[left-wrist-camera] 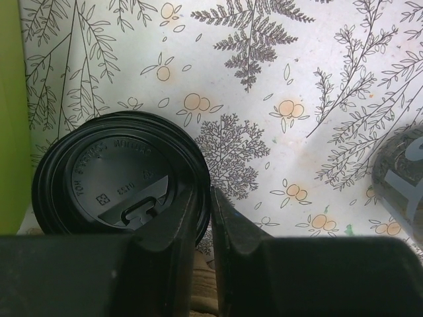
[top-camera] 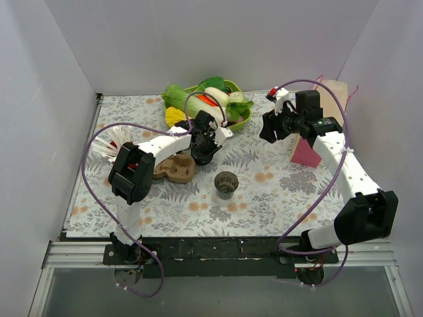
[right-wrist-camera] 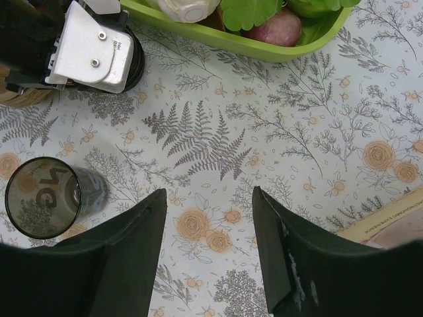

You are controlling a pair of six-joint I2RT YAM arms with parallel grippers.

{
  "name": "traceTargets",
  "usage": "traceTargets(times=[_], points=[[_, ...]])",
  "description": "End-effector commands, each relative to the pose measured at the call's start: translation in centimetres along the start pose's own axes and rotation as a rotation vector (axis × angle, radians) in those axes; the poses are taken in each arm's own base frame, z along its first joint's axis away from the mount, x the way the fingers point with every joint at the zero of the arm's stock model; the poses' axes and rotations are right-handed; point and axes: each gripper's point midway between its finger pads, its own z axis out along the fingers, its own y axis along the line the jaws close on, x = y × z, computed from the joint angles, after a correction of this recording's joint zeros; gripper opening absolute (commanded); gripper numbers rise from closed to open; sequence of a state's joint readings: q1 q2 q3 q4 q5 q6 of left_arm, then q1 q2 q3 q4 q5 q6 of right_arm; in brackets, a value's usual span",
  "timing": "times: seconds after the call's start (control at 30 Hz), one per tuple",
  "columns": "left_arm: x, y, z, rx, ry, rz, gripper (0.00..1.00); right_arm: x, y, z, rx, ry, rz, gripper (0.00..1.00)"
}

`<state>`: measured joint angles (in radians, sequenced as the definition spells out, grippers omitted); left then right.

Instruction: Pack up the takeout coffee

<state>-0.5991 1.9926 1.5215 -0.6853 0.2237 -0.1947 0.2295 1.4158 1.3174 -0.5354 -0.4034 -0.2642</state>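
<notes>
The takeout coffee [left-wrist-camera: 112,175] is a dark cup with a round black lid; it stands at the right end of the brown cardboard carrier [top-camera: 173,168]. My left gripper [left-wrist-camera: 210,191] is shut on the right rim of the lid, one finger over the lid and the other outside it. From above, the left gripper [top-camera: 206,150] hides most of the takeout coffee [top-camera: 200,157]. My right gripper [top-camera: 268,129] hangs open above the bare patterned cloth, right of the coffee, and the right gripper [right-wrist-camera: 208,198] has nothing between its fingers.
A lidless grey cup [top-camera: 226,185] stands alone mid-table, also in the right wrist view as the grey cup [right-wrist-camera: 43,197]. A green bowl [top-camera: 239,117] of vegetables is at the back. A pink box [top-camera: 305,153] stands at right; a red cup of white straws [top-camera: 109,146] at left.
</notes>
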Motion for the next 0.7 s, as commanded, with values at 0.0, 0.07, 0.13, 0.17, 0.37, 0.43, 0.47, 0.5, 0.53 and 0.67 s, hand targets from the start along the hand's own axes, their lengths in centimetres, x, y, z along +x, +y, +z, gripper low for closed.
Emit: traceTargets(times=[0.0,0.07,0.13,0.17,0.37,0.43,0.47,0.5,0.53,0.67], points=[[-1.7,0.1,-1.5,-0.009,-0.047,-0.004,0.15,-0.4,0.0,0.5,-0.008,-0.02,-0.001,0.62],[-1.6,0.0,-1.4,-0.003,-0.046,-0.012,0.17,-0.4,0.1,0.4,-0.009,-0.022,-0.002,0.63],[-1.7,-0.1,-1.4,-0.001,-0.048,-0.018,0.16,-0.2,0.0,0.4,-0.007,-0.019,0.002,0.63],[-1.8,0.0,-1.5,-0.002,-0.053,-0.021,0.14,-0.2,0.1,0.4,-0.008,-0.019,0.0,0.62],[-1.7,-0.3,-1.4,0.005,-0.051,-0.036,0.09,-0.1,0.1,0.4,-0.01,-0.02,0.004,0.63],[-1.8,-0.3,-1.5,0.005,-0.054,-0.042,0.06,-0.2,0.1,0.4,-0.009,-0.022,0.002,0.63],[-2.0,-0.3,-1.6,0.006,-0.057,-0.042,0.06,-0.2,0.1,0.5,-0.011,-0.021,0.002,0.63],[-2.1,-0.3,-1.7,0.007,-0.058,-0.047,0.05,-0.2,0.0,0.5,-0.01,-0.02,0.004,0.63],[-2.3,-0.4,-1.8,0.012,-0.063,-0.049,0.05,-0.2,0.1,0.5,-0.011,-0.021,0.002,0.63],[-2.7,-0.4,-2.4,0.016,-0.074,-0.059,0.04,-0.1,0.1,0.5,-0.013,-0.018,0.004,0.63]])
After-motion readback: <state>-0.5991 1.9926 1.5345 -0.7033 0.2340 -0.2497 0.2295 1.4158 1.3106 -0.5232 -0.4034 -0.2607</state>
